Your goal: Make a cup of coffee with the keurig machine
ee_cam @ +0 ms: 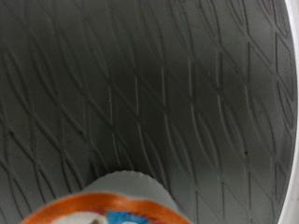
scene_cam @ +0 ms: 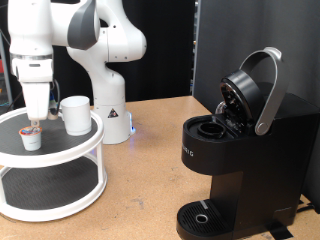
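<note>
White and two-tiered, the round stand [scene_cam: 60,160] is sitting at the exterior view's left, and the arm is reaching down over its upper shelf, where the gripper [scene_cam: 34,122] is hanging just above the small pod [scene_cam: 32,138] with its red-orange lid. How far the fingers are parted I cannot tell: the exterior view is too small there, and the wrist view is showing no fingertips at all, only the dark cross-hatched shelf mat [ee_cam: 168,84] and the pod's orange rim [ee_cam: 103,207] creeping in at the picture's edge, so probably nothing is being held yet. Just to the right of the pod, the cup [scene_cam: 75,114] is standing upright on the same shelf (close enough that a wide approach could knock it). Doing this pick well is a matter, I judge, of centring the fingers on the pod before closing, descending straight, and squeezing the body below the lid rather than the thin rim, which would crush. Further right, well apart from the stand, the keurig machine [scene_cam: 235,150] is waiting with its silver-grey handle [scene_cam: 268,90] raised and the pod chamber [scene_cam: 212,128] lying open, the drip tray [scene_cam: 205,216] bare beneath.
</note>
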`<state>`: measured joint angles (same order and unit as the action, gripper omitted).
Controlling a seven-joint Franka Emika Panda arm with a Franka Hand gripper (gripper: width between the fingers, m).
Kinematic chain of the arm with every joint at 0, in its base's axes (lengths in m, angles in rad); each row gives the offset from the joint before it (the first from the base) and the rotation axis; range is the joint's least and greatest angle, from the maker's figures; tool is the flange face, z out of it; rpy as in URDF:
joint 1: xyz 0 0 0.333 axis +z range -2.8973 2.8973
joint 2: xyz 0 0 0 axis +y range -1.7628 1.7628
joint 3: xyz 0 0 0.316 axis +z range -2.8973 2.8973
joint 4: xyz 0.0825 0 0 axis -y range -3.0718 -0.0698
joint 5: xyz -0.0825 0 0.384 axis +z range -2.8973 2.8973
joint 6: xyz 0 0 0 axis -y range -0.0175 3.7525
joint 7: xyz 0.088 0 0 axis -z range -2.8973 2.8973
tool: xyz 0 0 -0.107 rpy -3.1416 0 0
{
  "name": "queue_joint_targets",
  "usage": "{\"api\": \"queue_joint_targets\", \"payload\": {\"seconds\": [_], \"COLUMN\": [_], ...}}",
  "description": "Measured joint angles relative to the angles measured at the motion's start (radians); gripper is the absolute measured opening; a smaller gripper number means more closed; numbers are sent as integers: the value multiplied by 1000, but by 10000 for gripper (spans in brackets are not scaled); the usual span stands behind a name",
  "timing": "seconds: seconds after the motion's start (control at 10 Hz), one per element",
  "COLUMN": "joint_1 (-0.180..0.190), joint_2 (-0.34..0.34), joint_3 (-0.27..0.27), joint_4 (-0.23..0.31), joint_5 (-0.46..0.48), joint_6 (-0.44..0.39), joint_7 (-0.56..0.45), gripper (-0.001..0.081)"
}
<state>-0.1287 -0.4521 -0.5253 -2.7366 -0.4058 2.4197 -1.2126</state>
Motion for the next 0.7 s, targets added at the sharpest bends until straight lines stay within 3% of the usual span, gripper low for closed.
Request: {"api": "queue_joint_targets", "payload": {"seconds": [0.3,0.7], "joint_1": [0,0], "joint_2": [0,0], "joint_3": [-8,-16], "joint_4": [-1,-2], "joint_5": [0,0], "joint_6": [6,9], "joint_7": [-1,-2], "gripper": [5,2]}}
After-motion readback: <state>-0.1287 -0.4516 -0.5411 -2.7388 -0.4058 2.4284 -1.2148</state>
